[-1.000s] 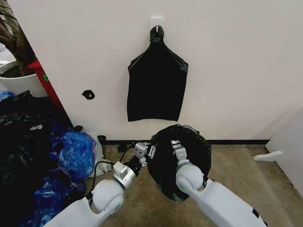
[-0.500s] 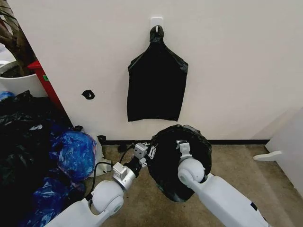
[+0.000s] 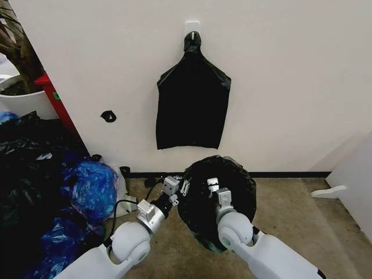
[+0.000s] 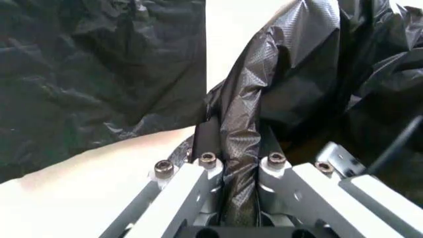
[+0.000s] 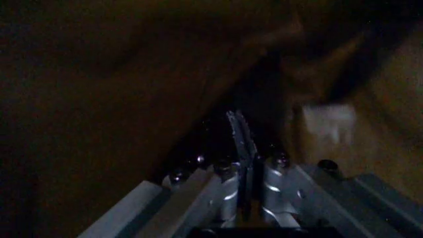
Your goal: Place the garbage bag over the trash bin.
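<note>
The garbage bag (image 3: 218, 197) forms a rounded black mass low against the white wall (image 3: 279, 81), above the beige carpeted floor (image 3: 290, 215), between the two arms. The left end effector (image 3: 185, 187) sits at the bag's left edge, its fingers (image 4: 206, 144) clamped narrowly on a twisted fold of the glossy plastic (image 4: 241, 144). The right end effector (image 3: 211, 187) reaches into the bag's middle; in its wrist view the fingers (image 5: 239, 134) are pressed tight together in darkness, with nothing discernible between them. On the wall above hangs a flat black bag bundle (image 3: 193, 104) from a white hook (image 3: 192, 27). Heaped blue and black bags (image 3: 52, 192) lie to the robot's left.
</note>
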Robot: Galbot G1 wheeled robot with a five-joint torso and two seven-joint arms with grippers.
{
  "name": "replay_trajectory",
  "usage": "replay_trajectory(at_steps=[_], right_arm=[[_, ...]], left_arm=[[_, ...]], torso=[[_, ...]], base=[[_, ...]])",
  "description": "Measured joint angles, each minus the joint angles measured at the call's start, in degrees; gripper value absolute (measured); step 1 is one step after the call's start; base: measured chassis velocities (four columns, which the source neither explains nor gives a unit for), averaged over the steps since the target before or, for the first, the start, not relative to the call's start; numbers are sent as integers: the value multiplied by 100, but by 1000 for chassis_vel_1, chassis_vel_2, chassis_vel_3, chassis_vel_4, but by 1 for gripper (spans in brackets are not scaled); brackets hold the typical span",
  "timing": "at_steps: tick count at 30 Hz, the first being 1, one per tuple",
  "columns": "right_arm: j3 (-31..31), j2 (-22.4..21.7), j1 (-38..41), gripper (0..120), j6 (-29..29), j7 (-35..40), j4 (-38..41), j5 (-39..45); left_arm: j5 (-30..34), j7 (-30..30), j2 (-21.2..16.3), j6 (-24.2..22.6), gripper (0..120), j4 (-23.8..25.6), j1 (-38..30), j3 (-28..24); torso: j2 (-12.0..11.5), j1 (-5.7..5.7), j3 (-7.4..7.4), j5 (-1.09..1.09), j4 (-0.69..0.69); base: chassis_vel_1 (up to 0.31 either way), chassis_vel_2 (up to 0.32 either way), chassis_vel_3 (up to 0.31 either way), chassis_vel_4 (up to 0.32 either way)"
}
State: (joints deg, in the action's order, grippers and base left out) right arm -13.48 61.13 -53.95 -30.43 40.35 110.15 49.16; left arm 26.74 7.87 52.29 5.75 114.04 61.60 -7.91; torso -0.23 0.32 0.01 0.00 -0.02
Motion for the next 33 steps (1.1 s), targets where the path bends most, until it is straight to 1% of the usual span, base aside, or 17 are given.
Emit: replay_trajectory(at_steps=[1,2,3,6,7,9,10,16,18,20,24,26,27,30,31,32,33], right_arm=[[1,8,1,0,-237,152,65,188],[1,8,1,0,-237,152,65,188],[-3,19,3,0,-450,290,89,292],[-26,51,9,0,-814,479,-19,178],[-36,56,0,0,-853,464,-122,-98],[-61,26,-46,0,-599,174,-310,-715],[-61,26,-46,0,-599,174,-310,-715],[-71,-136,-190,0,664,-642,-361,-1936],[-69,-186,-228,2,820,-723,-305,-2031],[-57,-275,-318,8,1074,-855,-148,-2168],[19,-594,-620,25,1843,-1222,301,-2617],[31,-643,-666,27,1985,-1279,364,-2717],[48,-735,-731,35,2309,-1432,477,-2948],[79,-898,-748,47,3137,-1919,664,-3526],[119,-973,-766,51,3467,-2164,722,-3820],[136,-995,-770,53,3572,-2255,735,-3920],[184,-1047,-772,60,3893,-2461,751,-4235]], left_arm=[[0,-1,-3,0,4,4,1,0],[0,-1,-3,0,4,4,1,0],[-1,-1,-5,0,4,14,4,1],[1,-2,-7,0,4,59,9,5],[5,-4,-10,0,4,79,9,6],[23,-7,-21,0,4,100,10,12],[23,-7,-21,0,4,100,10,12],[238,-4,-3,-27,4,95,-16,83],[280,-1,1,-41,4,91,-32,95],[368,2,11,-66,4,78,-73,125],[691,48,23,-203,4,26,-203,240],[750,63,23,-236,4,14,-222,256],[871,84,28,-301,4,-10,-250,312],[1119,145,39,-454,4,-55,-230,472],[1197,160,50,-512,4,-93,-241,511],[1218,161,55,-529,4,-106,-241,528],[1247,161,61,-554,4,-126,-232,568]], torso=[[0,0,0,0,0],[0,0,0,0,0],[0,0,0,0,0],[0,0,0,1,0],[0,0,0,1,0],[0,0,0,0,0],[0,0,0,0,0],[0,0,0,1,2],[0,0,0,1,1],[0,0,0,1,-1],[0,0,0,0,-1],[0,0,0,1,0],[0,0,0,1,-3],[0,0,0,2,2],[0,0,0,0,2],[0,0,0,0,2],[0,0,0,1,0]], base=[[0,0,0,0],[0,0,0,0],[0,0,0,0],[0,0,0,0],[0,0,0,0],[0,0,0,0],[0,0,0,0],[0,0,0,0],[0,0,0,0],[0,0,0,0],[0,0,0,0],[0,0,0,0],[0,0,0,0],[0,0,0,0],[0,0,0,0],[0,0,0,0],[0,0,0,0]])
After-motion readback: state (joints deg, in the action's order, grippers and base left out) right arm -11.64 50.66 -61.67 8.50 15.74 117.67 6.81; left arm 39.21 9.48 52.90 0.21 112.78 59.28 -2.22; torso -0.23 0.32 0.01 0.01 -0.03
